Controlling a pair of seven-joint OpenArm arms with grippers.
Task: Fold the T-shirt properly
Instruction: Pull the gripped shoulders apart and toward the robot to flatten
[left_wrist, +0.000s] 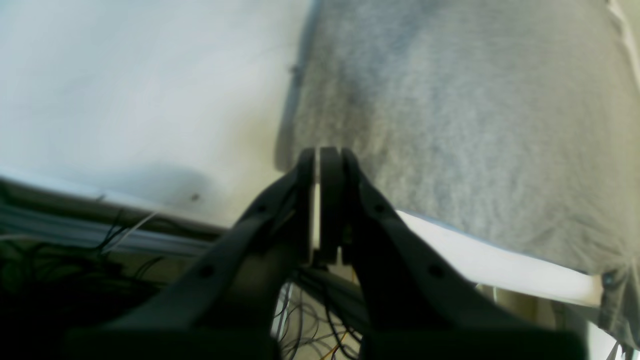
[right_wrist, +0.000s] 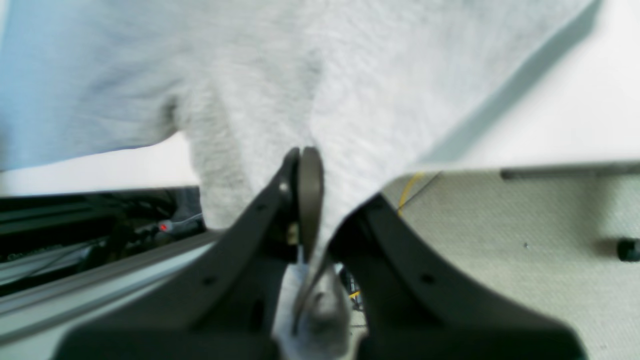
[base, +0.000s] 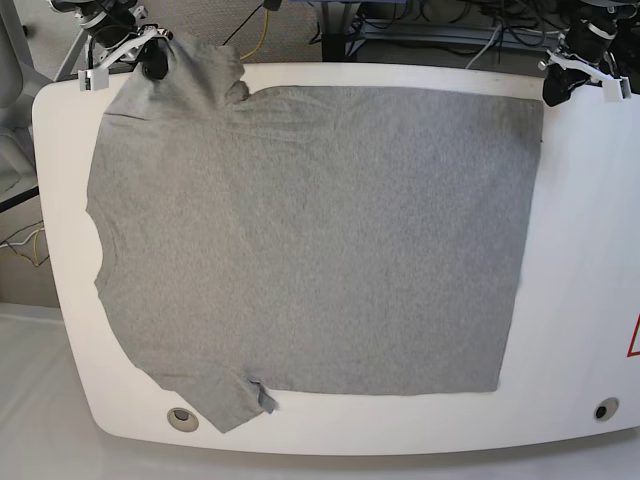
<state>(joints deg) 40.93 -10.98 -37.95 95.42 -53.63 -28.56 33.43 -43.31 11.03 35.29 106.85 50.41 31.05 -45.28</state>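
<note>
Grey T-shirt (base: 310, 240) spread flat on the white desk (base: 585, 270)

Right hand (right_wrist: 305, 165) pinches a sleeve at the far corner; left hand (left_wrist: 322, 160) pressed together, empty, just beside the hem corner.

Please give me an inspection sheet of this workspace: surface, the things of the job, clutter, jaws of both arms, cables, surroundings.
Surface: white table with rounded corners; red mark at its edge in the base view.
Job's things: grey T-shirt spread flat, plain side up, one sleeve lifted at the far corner.
Clutter: nothing seen.
Grippers: right gripper has its jaws shut on the T-shirt's sleeve; left gripper has its jaws shut and empty, beside the shirt's corner.
Cables: cables hang below the table's far edge, one of them yellow.
Surroundings: light carpet floor.
</note>
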